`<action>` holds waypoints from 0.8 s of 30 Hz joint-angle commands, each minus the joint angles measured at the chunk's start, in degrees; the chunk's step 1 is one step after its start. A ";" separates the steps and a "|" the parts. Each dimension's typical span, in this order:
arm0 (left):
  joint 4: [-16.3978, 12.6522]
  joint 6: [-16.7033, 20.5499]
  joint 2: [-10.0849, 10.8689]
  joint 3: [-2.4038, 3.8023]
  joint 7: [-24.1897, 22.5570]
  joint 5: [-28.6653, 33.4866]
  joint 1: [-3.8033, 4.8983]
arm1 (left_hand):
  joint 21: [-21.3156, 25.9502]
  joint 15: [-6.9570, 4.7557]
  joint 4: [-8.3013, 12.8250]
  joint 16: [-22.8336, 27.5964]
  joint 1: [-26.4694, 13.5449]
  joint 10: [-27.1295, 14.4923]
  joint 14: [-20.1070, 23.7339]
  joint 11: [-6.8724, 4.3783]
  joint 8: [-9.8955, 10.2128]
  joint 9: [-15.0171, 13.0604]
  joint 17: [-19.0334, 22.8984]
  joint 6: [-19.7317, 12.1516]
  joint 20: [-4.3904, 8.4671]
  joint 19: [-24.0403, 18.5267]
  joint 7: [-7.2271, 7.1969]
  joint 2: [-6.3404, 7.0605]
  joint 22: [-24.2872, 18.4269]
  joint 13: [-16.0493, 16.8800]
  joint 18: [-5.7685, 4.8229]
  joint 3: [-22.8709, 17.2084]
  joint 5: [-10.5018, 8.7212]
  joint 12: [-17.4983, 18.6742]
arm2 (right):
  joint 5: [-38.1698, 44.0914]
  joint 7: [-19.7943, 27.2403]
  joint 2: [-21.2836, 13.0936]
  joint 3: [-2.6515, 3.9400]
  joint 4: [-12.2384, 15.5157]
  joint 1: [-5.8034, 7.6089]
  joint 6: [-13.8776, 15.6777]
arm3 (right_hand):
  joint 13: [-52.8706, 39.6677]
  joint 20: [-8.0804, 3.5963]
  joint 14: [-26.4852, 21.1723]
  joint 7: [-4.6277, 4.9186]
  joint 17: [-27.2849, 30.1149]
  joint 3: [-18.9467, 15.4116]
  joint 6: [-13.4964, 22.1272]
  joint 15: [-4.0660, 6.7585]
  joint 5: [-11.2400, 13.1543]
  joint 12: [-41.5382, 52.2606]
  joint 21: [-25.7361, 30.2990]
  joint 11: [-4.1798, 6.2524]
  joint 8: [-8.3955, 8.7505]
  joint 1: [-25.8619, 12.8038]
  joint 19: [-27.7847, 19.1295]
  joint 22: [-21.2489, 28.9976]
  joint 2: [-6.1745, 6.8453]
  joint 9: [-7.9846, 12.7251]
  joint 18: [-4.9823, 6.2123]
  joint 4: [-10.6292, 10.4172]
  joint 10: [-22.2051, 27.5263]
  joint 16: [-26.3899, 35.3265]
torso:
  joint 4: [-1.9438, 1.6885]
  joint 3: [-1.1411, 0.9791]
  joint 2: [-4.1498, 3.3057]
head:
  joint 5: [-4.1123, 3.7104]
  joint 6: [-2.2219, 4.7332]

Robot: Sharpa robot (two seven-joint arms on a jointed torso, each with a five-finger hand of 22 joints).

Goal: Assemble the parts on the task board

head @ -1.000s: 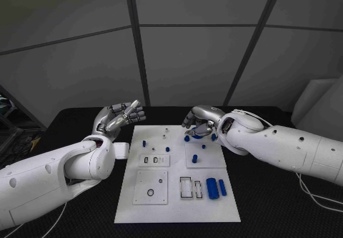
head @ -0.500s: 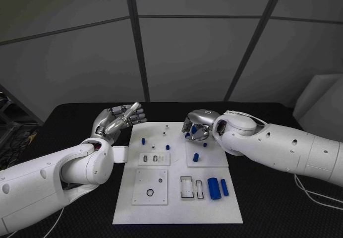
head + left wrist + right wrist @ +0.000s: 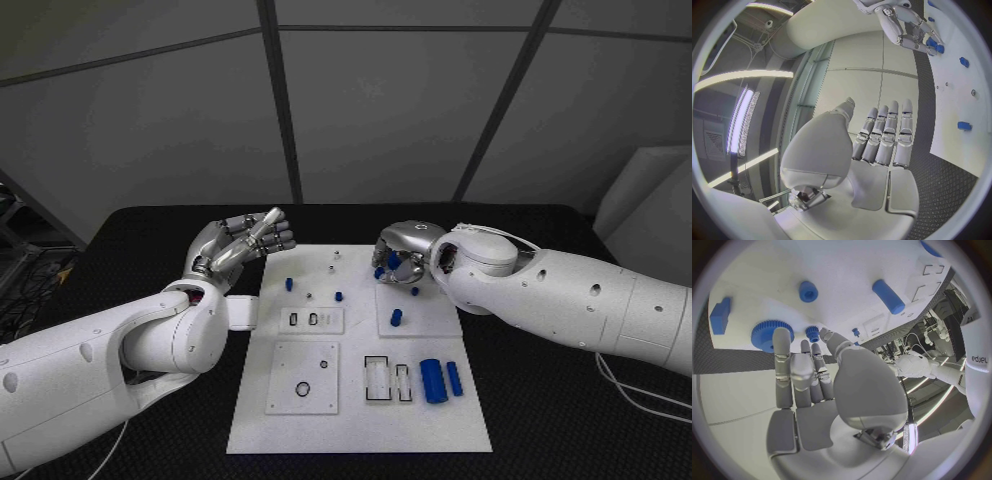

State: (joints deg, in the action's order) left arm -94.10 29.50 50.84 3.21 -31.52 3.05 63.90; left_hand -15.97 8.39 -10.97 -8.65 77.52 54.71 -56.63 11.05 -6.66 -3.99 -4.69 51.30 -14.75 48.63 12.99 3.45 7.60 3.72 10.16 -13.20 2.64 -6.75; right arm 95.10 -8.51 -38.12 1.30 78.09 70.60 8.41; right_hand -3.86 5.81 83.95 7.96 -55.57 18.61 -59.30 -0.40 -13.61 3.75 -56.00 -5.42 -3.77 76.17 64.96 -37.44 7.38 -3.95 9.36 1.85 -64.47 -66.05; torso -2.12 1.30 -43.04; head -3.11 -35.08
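Fingers on our right hand (image 3: 400,256) curl down over the far right part of the task board (image 3: 361,400); fingertips reach a blue gear (image 3: 768,335) and a small blue part (image 3: 812,331), but we cannot tell whether it grips either. Left hand (image 3: 240,241) holds nothing, fingers straight and side by side, lifted off the black table (image 3: 548,420) just beyond the board's far-left corner. Board lies mid-table with blue parts scattered: short pegs (image 3: 289,285) far left, one peg (image 3: 395,318) centre, two long cylinders (image 3: 430,380) lying side by side near right. Grey panelled wall (image 3: 389,100) behind. Both white arms angle inward from the sides.
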 commanded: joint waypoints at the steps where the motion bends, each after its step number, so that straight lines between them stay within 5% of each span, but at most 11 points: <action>1: -0.06 -1.04 -0.06 0.07 0.04 -0.15 0.10 | 0.03 0.21 0.33 0.17 -0.34 0.46 -0.29 -0.06 0.17 0.07 0.04 0.37 -0.02 0.34 0.78 -0.46 -0.08 -0.06 0.33 0.03 0.19 0.24 | 1.11 -0.50 0.01 0.04 0.21 0.12 0.45 | -0.03 -0.02 2.18 0.13 -1.64 0.44 -0.09 -0.09 -0.26 0.13 -1.42 0.18 -0.05 0.72 0.69 -1.66 0.08 -0.08 -0.31 -0.39 -0.33 -1.49 | -0.03 -0.04 -0.16 | -0.06 0.02; 24: -0.12 -1.72 -0.09 0.07 0.63 -0.15 0.10 | 0.13 0.25 0.50 0.39 -0.32 0.48 -0.30 -0.03 0.32 0.11 0.11 0.43 -0.03 0.32 0.81 -0.60 -0.17 -0.07 0.31 0.01 0.19 0.42 | 1.22 -1.02 1.27 0.03 -1.07 0.13 -2.25 | -0.30 -0.52 2.68 0.04 -10.05 5.92 -3.52 0.58 2.26 0.58 -9.58 1.10 -0.57 2.33 3.64 -11.57 -0.67 -0.44 -1.66 -1.72 -5.70 -9.20 | 0.00 -0.14 -0.64 | 0.04 -0.18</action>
State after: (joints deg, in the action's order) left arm -94.10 28.77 50.75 3.21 -30.92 3.07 63.91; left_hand -15.97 8.39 -10.81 -8.65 77.29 54.70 -56.63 11.05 -6.66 -3.95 -4.65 51.30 -14.75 48.62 13.00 3.22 7.52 3.73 10.16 -13.04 2.64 -6.54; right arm 95.85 -9.00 -36.92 1.37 77.12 70.69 7.41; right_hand -4.09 5.21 84.15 8.09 -65.55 24.29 -62.51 -0.20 -11.63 4.18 -65.40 -4.30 -4.14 77.82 68.21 -48.95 6.73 -4.33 8.43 0.12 -69.72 -74.91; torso -2.14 1.19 -43.59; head -3.16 -35.21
